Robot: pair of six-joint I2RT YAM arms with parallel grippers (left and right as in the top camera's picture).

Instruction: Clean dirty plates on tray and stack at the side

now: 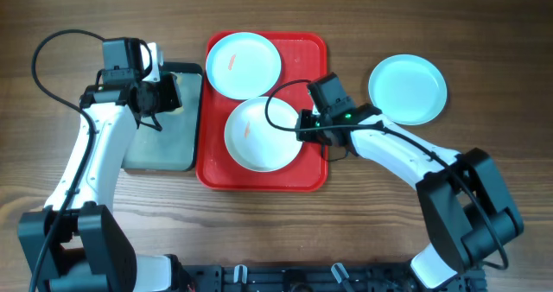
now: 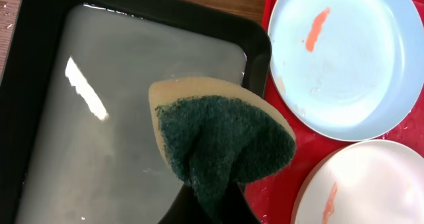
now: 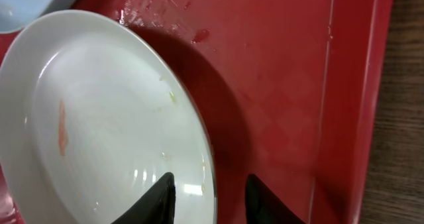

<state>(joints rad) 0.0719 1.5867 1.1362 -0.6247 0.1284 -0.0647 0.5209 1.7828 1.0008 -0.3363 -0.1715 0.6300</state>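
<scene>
On the red tray (image 1: 307, 46) lie two plates. A pale turquoise plate (image 1: 244, 63) with a reddish smear is at the far end. A white plate (image 1: 259, 136), also smeared, is nearer. My right gripper (image 3: 211, 191) is open and straddles the white plate's (image 3: 99, 118) right rim, one finger over the plate and one over the tray (image 3: 278, 85). My left gripper (image 2: 215, 197) is shut on a yellow-and-green sponge (image 2: 222, 138), held above the wet metal pan (image 2: 99, 118) beside the tray. A second turquoise plate (image 1: 408, 88) rests on the table to the right.
The black-rimmed pan (image 1: 160, 145) holds shallow water and touches the tray's left side. Water drops spot the tray floor. Bare wooden table surrounds the tray, and cables trail from both arms.
</scene>
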